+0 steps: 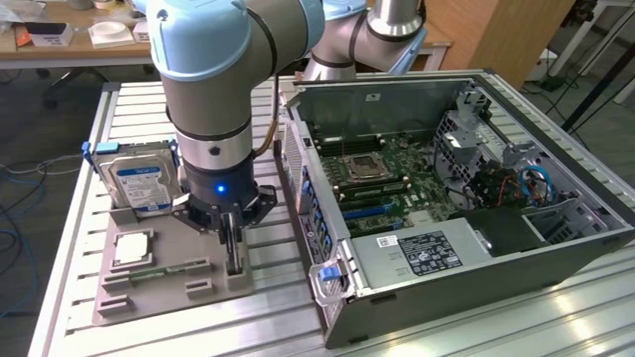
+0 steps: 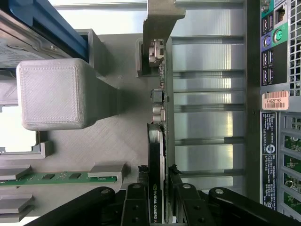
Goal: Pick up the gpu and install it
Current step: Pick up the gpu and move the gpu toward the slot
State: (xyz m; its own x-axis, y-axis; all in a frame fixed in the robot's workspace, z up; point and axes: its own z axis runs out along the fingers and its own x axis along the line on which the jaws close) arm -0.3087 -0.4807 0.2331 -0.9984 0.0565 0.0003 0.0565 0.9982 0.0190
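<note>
Black, thin gpu [image 2: 156, 155] stands on edge, bearing NVIDIA lettering.

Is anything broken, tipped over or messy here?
Nothing stands out. The gpu stands straight on its edge in its holder on the gray tray, with the gripper at it. The hard drive sits upright in its stand, and the memory stick stands on edge in its slot.

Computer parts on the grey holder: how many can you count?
4: the hard drive upright at the back, the processor flat before it, the memory stick near the front, the gpu on edge in the gripper. The arm may hide more.
</note>
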